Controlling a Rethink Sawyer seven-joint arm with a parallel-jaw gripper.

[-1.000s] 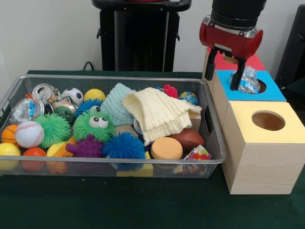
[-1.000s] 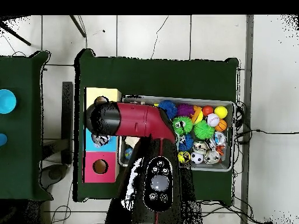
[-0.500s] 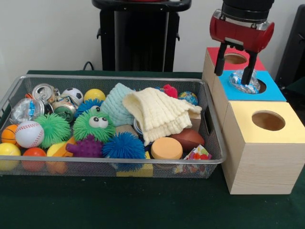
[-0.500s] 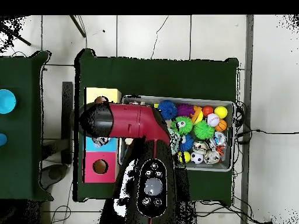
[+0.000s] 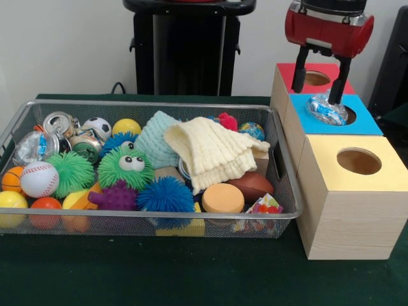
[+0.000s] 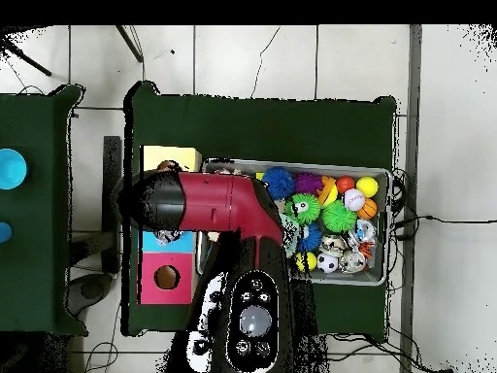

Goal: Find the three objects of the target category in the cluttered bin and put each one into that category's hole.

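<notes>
While pincer point(image 5: 324, 72) hangs spread, empty | crushed bottle point(image 5: 326, 109) straddles blue box point(image 5: 363, 122) hole rim

I'm looking at a lab test cell: a green-clothed table point(image 6: 262, 117) on a tiled floor point(image 6: 291, 58) with loose cables point(image 6: 427, 219), a second clothed table point(image 6: 34, 194) beside it, plain white wall point(image 5: 64, 44), black pedestal point(image 5: 188, 48).
</notes>
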